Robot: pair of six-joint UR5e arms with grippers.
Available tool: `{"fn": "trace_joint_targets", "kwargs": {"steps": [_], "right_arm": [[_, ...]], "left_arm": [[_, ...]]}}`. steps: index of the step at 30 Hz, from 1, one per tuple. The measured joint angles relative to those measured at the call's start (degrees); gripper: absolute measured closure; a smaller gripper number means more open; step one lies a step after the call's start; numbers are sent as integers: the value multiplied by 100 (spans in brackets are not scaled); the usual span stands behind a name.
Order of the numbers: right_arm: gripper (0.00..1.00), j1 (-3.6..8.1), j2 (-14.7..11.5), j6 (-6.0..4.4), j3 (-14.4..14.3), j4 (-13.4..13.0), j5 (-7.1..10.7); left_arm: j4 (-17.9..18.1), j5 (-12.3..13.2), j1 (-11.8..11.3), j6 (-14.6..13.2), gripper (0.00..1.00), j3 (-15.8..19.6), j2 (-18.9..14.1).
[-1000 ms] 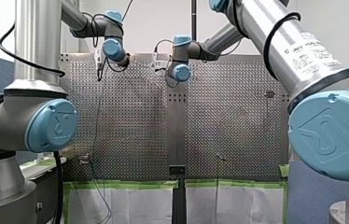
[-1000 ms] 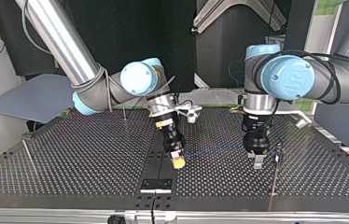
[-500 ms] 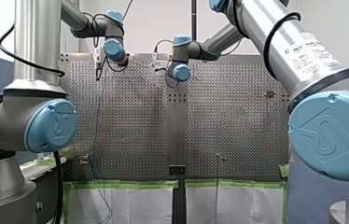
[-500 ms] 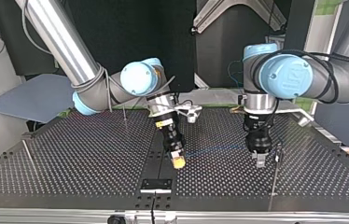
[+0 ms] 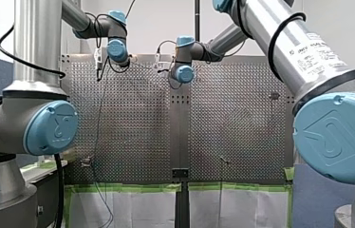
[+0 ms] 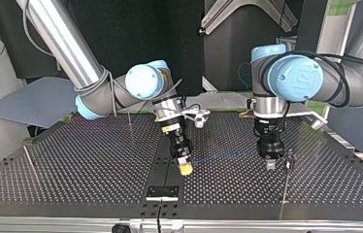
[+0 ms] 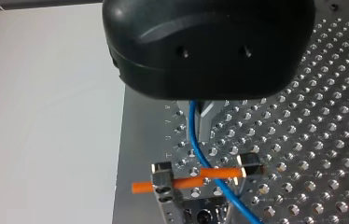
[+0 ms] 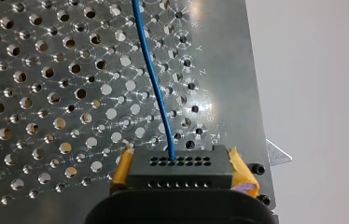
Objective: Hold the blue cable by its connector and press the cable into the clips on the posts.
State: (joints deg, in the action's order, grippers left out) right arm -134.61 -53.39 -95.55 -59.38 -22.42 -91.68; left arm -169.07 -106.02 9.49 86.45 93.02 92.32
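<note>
The robot's right hand is clamping the black rectangular plastic connector between its yellow pads, closed tight on both its ends. The thin blue cable is leaving the connector's holed face and running away over the perforated metal bench. In the top view the cable is stretching low above the bench from that hand, near the middle, rightwards to the black left hand. That hand is pointing straight down just beside a thin upright metal post. I cannot tell how far the left hand is open. Just ahead of it, the cable is crossing a short orange rod that is lying between two small metal blocks.
</note>
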Motion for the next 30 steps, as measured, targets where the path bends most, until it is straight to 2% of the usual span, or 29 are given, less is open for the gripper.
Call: {"fn": "trace_joint_targets", "kwargs": {"steps": [7, 12, 18, 23, 30], "right_arm": [[100, 5, 0, 0, -12, 3, -6], [100, 37, -1, 1, -202, -3, -75], [100, 102, -1, 15, -555, -67, -277], [100, 97, -1, 46, -826, -84, -502], [100, 78, -2, 150, -1188, -110, -725]], "left_arm": [[44, -6, 20, 28, 100, 67, 5], [264, -14, 96, 70, 100, 303, 20], [387, -72, 271, 68, 100, 540, 240], [462, -188, 467, 76, 100, 600, 461], [777, -529, 823, 147, 100, 619, 819]]}}
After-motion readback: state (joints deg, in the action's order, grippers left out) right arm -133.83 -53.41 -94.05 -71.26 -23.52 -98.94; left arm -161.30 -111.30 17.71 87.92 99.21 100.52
